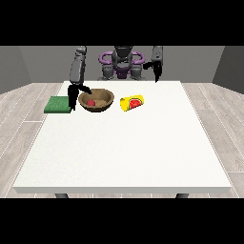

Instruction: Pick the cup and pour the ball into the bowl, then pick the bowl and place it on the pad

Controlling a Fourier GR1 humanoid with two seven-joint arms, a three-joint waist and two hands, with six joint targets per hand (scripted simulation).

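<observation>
The red ball (91, 102) already lies in the wooden bowl (106, 101) and the yellow cup (132, 103) lies tipped on the worktop (124, 147), so the pour looks done. The robot hand at the view's left (73, 94) hangs at the bowl's rim beside the green pad (57, 105); whether it grips I cannot tell. The next move calls for grasping the rim and lifting the bowl onto the pad; the robot hand at the view's right (155, 68) hangs raised, well away, holding nothing.

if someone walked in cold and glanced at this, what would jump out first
Probably the brown bowl at the table's far left with a red ball already in it, and the hand at the view's left down beside its rim. Next, the yellow cup lying on its side just right of the bowl. The green pad sits at the table's left edge, nothing on it.
</observation>
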